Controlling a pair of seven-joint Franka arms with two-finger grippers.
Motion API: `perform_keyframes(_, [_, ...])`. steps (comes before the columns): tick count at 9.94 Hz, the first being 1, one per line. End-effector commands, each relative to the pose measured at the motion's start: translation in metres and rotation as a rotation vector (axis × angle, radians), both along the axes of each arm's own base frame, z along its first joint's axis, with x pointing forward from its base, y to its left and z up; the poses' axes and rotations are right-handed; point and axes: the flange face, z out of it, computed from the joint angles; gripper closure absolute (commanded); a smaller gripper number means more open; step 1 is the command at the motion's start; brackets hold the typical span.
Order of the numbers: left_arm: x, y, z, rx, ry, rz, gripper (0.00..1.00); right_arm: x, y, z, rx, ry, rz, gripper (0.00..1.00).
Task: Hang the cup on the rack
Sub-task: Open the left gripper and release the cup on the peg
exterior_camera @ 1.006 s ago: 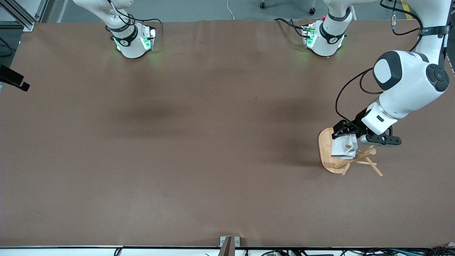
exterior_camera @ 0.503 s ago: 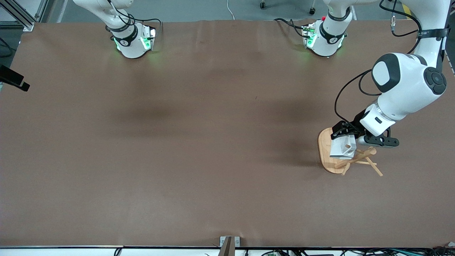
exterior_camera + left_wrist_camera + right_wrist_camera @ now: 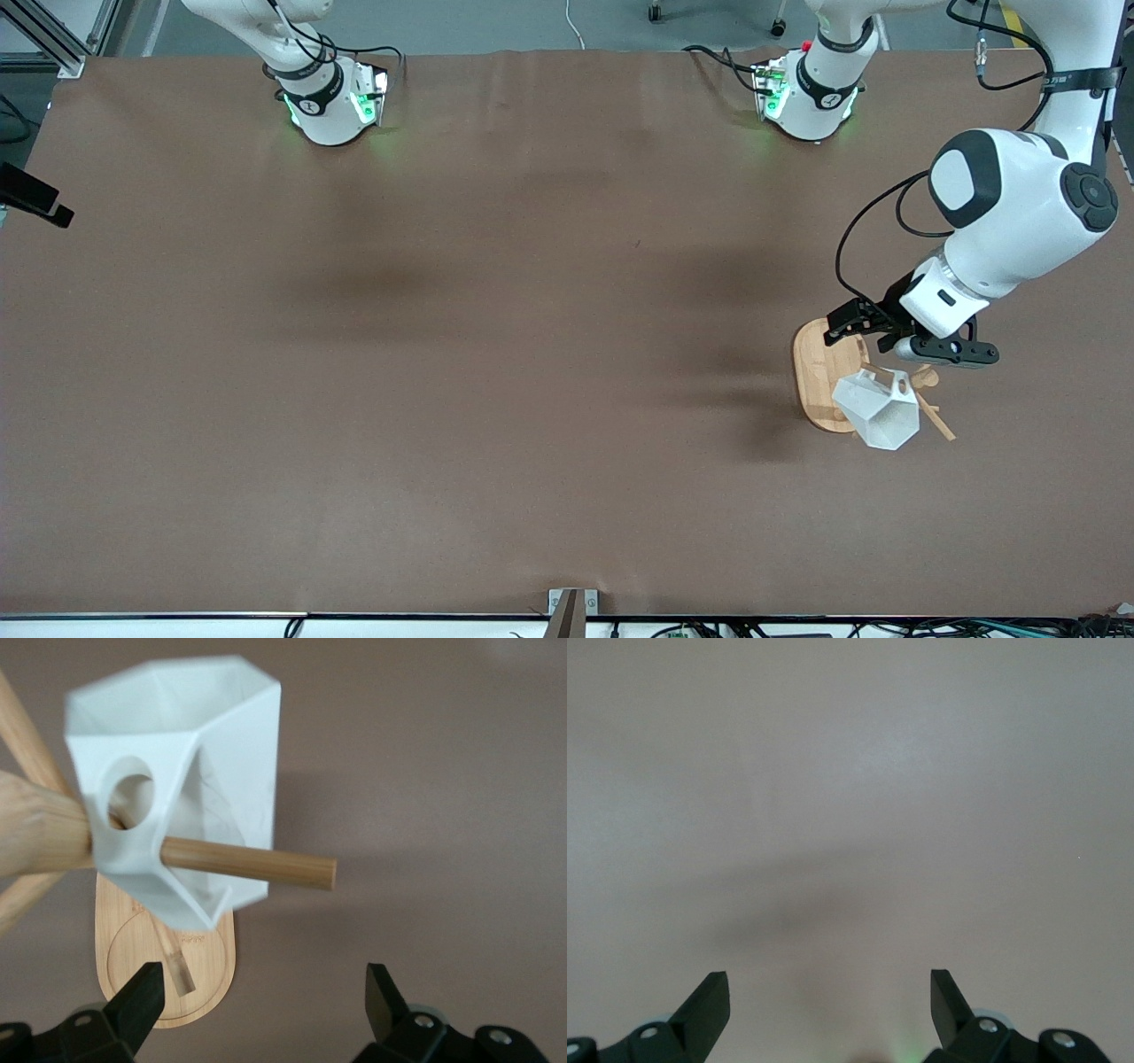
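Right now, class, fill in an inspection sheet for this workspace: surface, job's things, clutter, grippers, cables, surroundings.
Surface: brown table cover, flat, a few soft shadows.
Job's things: small white faceted cup hangs by its pierced handle on a thin peg of the light bamboo rack, toward the left arm's end of the table.
Clutter: nothing seen.
Grippers: left gripper over the rack's oval base, jaws open, clear of the cup; right gripper open over bare table, its arm waiting.
Cables: black cable loops along the left arm; more at both bases.
Surroundings: grey floor above the table's top edge; a metal bracket at its lower edge.
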Motion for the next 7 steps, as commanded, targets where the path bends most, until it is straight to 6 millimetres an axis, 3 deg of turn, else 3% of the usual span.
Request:
perform_keyframes(1, [-0.008,0.001,0.010,-0.004,0.018,-0.001,0.00,-0.005,-0.004,0.000,-0.007,0.001,0.006,0.00])
perform_keyframes(4, [-0.020,-0.001,0.062,-0.009,0.073,0.002,0.00,-0.004,-0.003,0.000,-0.006,-0.006,0.009,0.00])
perform_keyframes(7, [-0.024,0.014,0.140,0.246,0.102,-0.121,0.00,-0.003,-0.003,0.001,-0.005,-0.012,0.011,0.00])
